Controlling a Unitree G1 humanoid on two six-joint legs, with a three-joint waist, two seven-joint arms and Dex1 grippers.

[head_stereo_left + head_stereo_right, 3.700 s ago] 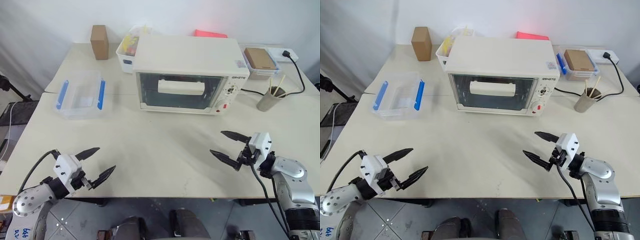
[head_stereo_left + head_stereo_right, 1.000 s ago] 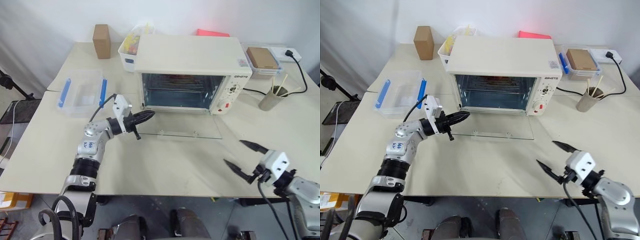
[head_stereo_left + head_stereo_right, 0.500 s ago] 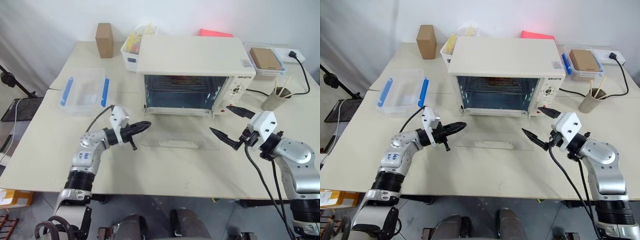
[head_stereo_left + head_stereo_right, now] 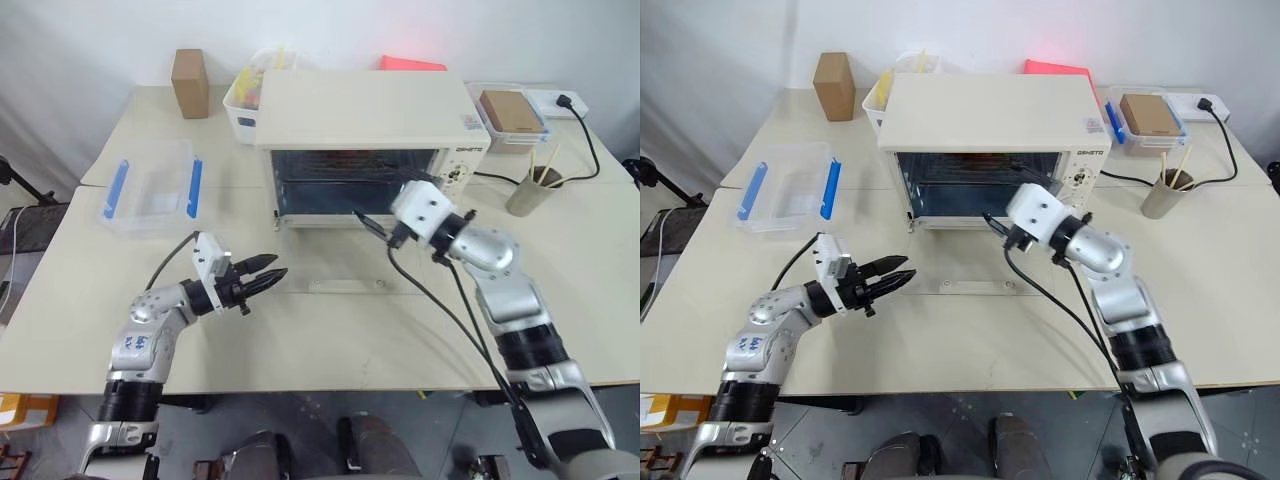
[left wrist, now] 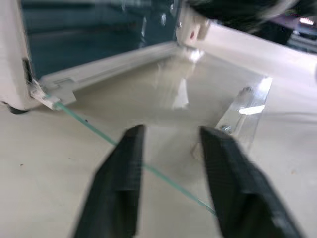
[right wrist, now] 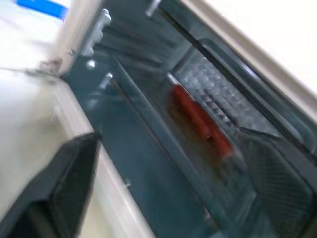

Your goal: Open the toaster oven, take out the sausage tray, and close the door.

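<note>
The cream toaster oven (image 4: 360,115) stands at the table's middle back. Its glass door (image 4: 350,262) lies folded down flat on the table, with the bar handle (image 4: 345,286) at the near edge. Inside, in the right wrist view, the sausage tray (image 6: 208,148) sits on its rack with red sausages (image 6: 198,119) on it. My right gripper (image 4: 380,205) is open at the oven's mouth, above the door, holding nothing. My left gripper (image 4: 262,275) hovers open and empty just left of the door's near corner; its fingers (image 5: 119,193) point at the glass edge.
A clear box with blue latches (image 4: 150,185) sits at the left. At the back left are a cardboard box (image 4: 188,83) and a white bin (image 4: 243,100). At the right stand a cup of sticks (image 4: 527,195), a lidded container (image 4: 507,112) and a black cable (image 4: 590,150).
My left gripper has opened and drawn back to the left, away from the door. My right gripper has risen from the table's near right up to the oven's mouth. The door stays flat.
</note>
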